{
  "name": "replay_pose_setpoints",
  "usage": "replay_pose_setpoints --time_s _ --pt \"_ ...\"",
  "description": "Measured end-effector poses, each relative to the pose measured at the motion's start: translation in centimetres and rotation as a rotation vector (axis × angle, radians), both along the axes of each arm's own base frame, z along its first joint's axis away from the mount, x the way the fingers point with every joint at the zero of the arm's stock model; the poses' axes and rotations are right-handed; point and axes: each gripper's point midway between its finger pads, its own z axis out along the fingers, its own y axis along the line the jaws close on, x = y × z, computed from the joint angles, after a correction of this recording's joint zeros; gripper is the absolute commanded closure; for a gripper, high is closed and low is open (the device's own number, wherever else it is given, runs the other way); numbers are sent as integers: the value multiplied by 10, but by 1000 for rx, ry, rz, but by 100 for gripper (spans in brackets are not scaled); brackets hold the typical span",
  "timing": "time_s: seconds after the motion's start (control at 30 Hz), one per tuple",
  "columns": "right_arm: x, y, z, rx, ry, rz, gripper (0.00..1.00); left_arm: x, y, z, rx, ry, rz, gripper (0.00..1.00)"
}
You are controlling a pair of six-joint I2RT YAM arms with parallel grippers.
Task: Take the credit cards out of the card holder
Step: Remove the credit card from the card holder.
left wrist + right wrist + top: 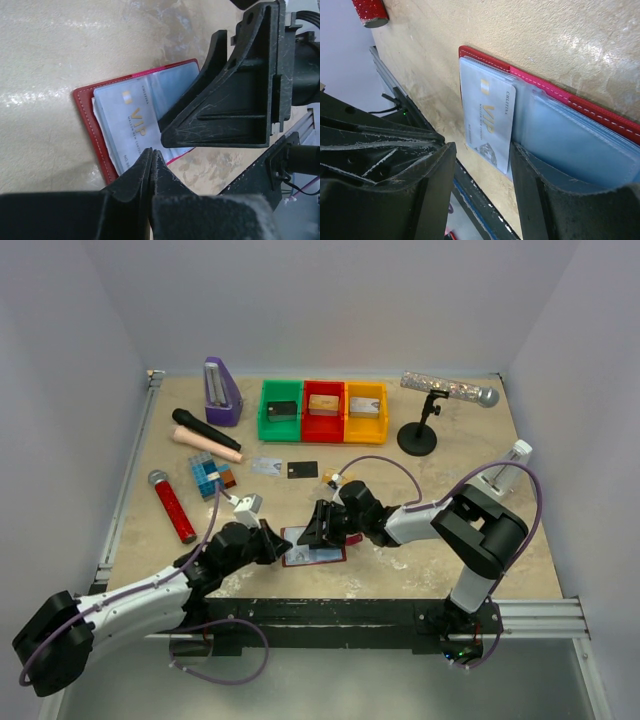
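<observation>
The left gripper [272, 540], shut on nothing, has its tips at the left edge of the open card holder [330, 556], hovering just off it. A silvery VIP credit card [487, 115] lies on its left leaf, long axis pointing toward the nearer right gripper [482, 152], whose part-open, empty jaws straddle the card's near end.

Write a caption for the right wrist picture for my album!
Open right gripper poised around the end of a silvery VIP card in the open red card holder.
</observation>
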Motion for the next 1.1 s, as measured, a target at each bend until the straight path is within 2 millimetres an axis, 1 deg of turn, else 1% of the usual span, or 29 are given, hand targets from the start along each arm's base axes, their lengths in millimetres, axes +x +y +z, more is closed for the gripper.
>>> replay_pose_setpoints --time_s 0.1,0.17,0.4,0.7,0.93,1.1 --pt "0 0 0 4 -3 1 48 1 -4 1 -10 -6 -13 100" --pt "0 0 0 6 -3 1 48 1 -5 -3 -2 5 -16 100" --pt "-1 0 0 8 -3 4 47 -4 2 -31 83 79 -8 100" --pt "-2 -1 -1 2 -1 8 48 0 1 -32 84 78 5 100" --pt "-3 -5 -3 -30 -6 20 48 2 6 -33 91 79 39 100" --pt "-4 -4 -1 -20 -14 30 48 3 10 -33 105 79 59 100"
